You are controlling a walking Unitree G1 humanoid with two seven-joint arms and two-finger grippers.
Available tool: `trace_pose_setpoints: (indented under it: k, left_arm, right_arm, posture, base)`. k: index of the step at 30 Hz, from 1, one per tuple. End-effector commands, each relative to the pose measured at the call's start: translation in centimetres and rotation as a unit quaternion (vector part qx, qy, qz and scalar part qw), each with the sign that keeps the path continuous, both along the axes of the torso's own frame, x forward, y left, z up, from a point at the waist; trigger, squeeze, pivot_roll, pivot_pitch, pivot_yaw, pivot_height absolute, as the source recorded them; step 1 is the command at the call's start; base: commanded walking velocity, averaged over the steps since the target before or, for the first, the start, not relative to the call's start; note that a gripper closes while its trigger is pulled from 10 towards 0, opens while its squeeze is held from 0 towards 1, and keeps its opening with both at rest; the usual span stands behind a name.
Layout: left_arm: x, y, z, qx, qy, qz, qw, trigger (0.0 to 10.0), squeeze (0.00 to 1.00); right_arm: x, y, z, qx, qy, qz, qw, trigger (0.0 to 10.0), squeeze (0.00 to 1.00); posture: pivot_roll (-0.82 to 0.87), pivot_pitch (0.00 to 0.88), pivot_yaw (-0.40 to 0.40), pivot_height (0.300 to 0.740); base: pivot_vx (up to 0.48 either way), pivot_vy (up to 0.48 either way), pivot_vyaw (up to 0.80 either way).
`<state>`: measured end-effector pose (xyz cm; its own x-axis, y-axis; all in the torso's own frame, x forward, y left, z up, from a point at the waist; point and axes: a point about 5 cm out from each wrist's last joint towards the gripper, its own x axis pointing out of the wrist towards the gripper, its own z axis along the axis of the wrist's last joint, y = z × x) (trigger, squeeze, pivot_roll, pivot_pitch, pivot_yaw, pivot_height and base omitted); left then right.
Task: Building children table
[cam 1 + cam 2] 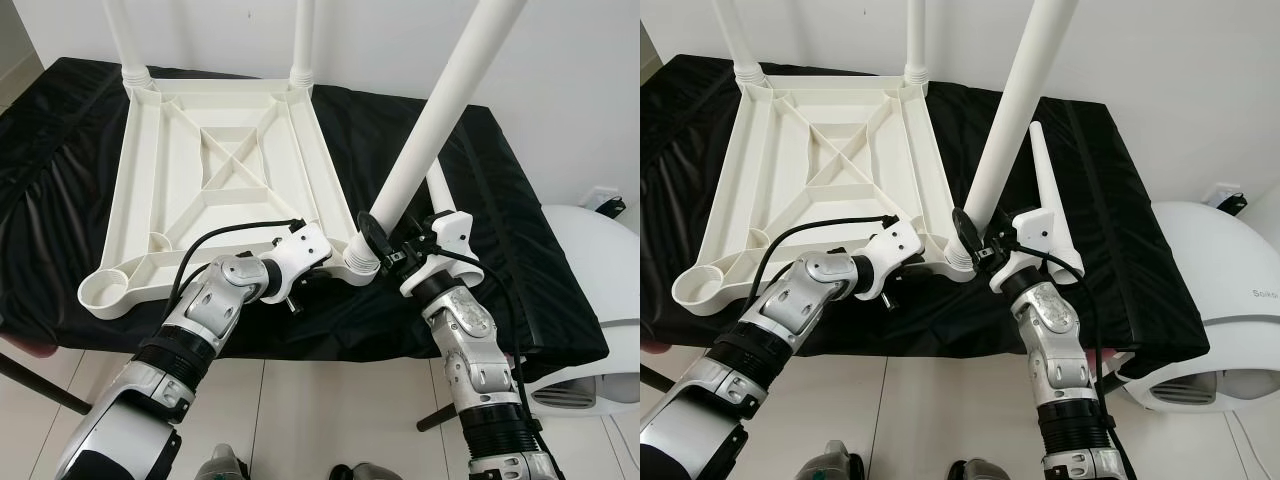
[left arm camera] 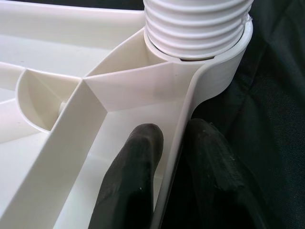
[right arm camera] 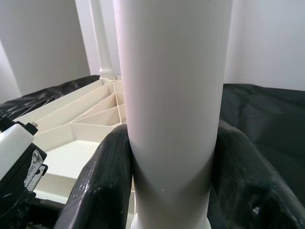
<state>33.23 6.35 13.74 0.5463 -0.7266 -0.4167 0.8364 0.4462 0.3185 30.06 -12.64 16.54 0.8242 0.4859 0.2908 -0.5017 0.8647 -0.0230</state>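
The white plastic children's table top (image 1: 215, 190) lies upside down on a black cloth (image 1: 480, 190) spread over a bench in front of me, its ribbed underside facing up with a crossed brace in the middle and a round socket at each corner. Two white legs (image 1: 303, 40) already stand in the far corners. A third leg (image 1: 440, 110) leans out of the near right socket (image 1: 360, 262), tilted up and to my right. The near left socket (image 1: 105, 292) is open. One more tapered leg (image 1: 1045, 190) lies on the cloth just beyond my right wrist.

My right gripper (image 1: 385, 245) is pinched on the leaning leg low down, just above its socket. My right wrist view shows it plainly: the two black fingers (image 3: 102, 186) press on either side of the smooth white tube (image 3: 171, 95), with the far legs and ribbing behind.

My left gripper (image 1: 320, 262) sits at the near edge of the top, beside that same corner. From the head views the fingertips are hidden under my wrist, but my left wrist view shows them straddling the thin rim wall (image 2: 178, 143), one finger (image 2: 133, 176) inside the tray and the other outside over the cloth, seemingly nipping the wall between them. That view also shows the leg's threaded collar (image 2: 198, 24) seated in the socket ring.
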Motion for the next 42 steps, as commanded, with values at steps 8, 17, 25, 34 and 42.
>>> trace_pose_setpoints:
  k: [8,17,25,34,42]
  left_arm:
    - [0.0,-1.3,1.9,-0.022,-0.035,-0.018,0.999,10.0,0.0]
    - [0.0,-1.2,2.0,-0.025,-0.036,-0.014,0.999,10.0,0.0]
    - [0.0,-1.1,2.0,-0.025,-0.036,-0.011,0.999,10.0,0.0]
    - [0.0,-1.1,2.0,-0.024,-0.036,-0.011,0.999,10.0,0.0]
    - [0.0,-1.1,2.0,-0.024,-0.036,-0.011,0.999,10.0,0.0]
  right_arm:
    - [0.9,-0.5,-1.1,-0.014,0.043,0.054,0.998,10.0,0.0]
    - [1.2,-0.4,-1.3,-0.041,0.051,0.107,0.992,10.0,0.0]
    - [1.4,-0.5,-1.5,-0.043,0.054,0.13,0.989,10.0,0.0]
    - [1.6,-0.6,-1.7,-0.044,0.057,0.143,0.987,10.0,0.0]
    - [1.6,-0.6,-1.8,-0.044,0.058,0.143,0.987,10.0,0.0]
  posture:
    - [0.02,0.043,-0.064,0.74]
    - [0.03,0.045,-0.07,0.74]
    - [0.04,0.05,-0.068,0.74]
    - [0.04,0.051,-0.068,0.74]
    - [0.04,0.05,-0.069,0.74]
  base:
    - [0.0,0.0,0.0]
    - [0.0,0.0,0.0]
    - [0.0,0.0,0.0]
    - [0.0,0.0,0.0]
    - [0.0,0.0,0.0]
